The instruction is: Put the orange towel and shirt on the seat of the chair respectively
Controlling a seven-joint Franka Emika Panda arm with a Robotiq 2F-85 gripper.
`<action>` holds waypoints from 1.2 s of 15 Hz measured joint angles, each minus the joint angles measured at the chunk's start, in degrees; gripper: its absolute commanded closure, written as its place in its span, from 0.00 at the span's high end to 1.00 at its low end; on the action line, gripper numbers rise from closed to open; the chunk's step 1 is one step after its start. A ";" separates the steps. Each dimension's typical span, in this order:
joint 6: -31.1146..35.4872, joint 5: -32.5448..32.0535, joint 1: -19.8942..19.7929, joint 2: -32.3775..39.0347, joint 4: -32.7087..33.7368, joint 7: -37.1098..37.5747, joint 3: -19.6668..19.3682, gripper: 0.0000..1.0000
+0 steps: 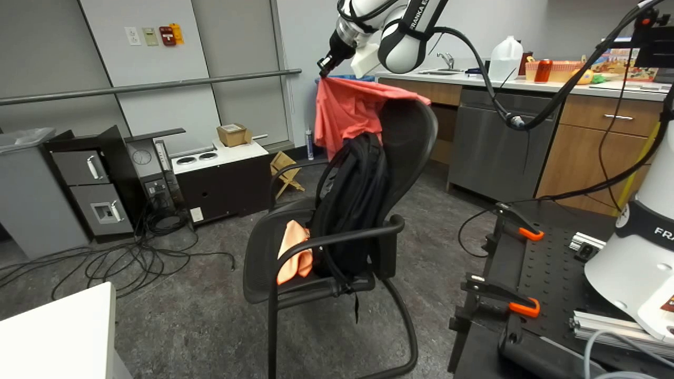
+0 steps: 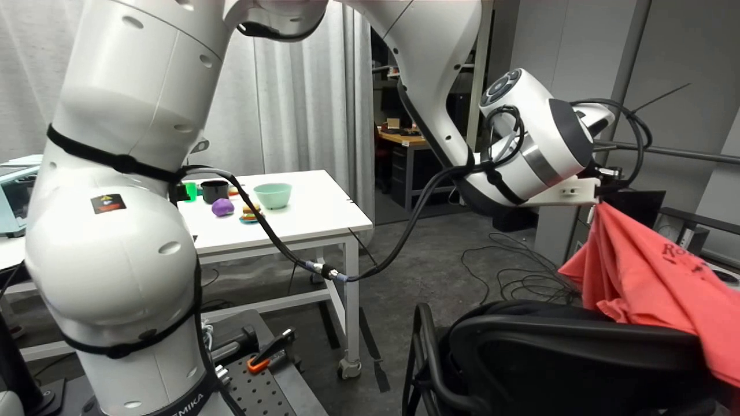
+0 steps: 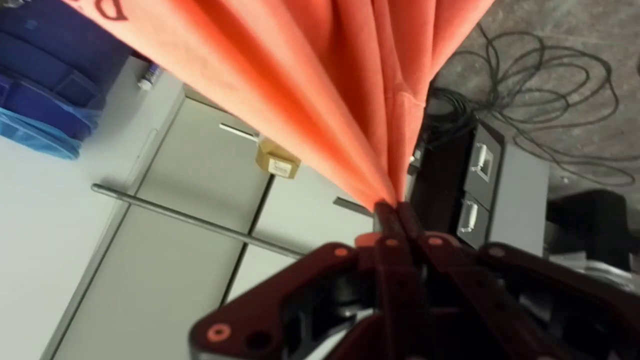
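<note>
The coral shirt (image 1: 347,110) hangs from my gripper (image 1: 323,73) and drapes over the top of the black chair's backrest (image 1: 413,131). It also shows in an exterior view (image 2: 653,277), with dark lettering, behind the backrest (image 2: 566,358). In the wrist view my gripper (image 3: 392,206) is shut on a gathered point of the shirt (image 3: 345,90). The orange towel (image 1: 295,255) lies on the chair seat (image 1: 260,263), partly behind the armrest. The towel is hidden in an exterior view and out of the wrist view.
A black backpack (image 1: 358,195) leans upright on the seat against the backrest. The chair has curved armrests (image 1: 342,239). A counter (image 1: 563,87) stands behind, a white table (image 2: 324,214) stands aside, and loose cables (image 1: 152,263) lie on the floor.
</note>
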 measured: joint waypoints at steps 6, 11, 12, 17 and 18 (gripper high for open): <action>15.16 14.61 11.41 1.97 -0.30 -0.97 -3.16 0.01; 24.37 27.61 9.44 2.63 -1.48 -11.45 8.32 0.01; 25.62 29.48 7.18 2.62 -1.70 -14.35 12.53 0.01; 27.67 31.81 -2.03 2.73 -2.99 -20.65 25.14 0.01; 26.46 31.81 -3.57 2.68 -3.57 -20.74 26.16 0.01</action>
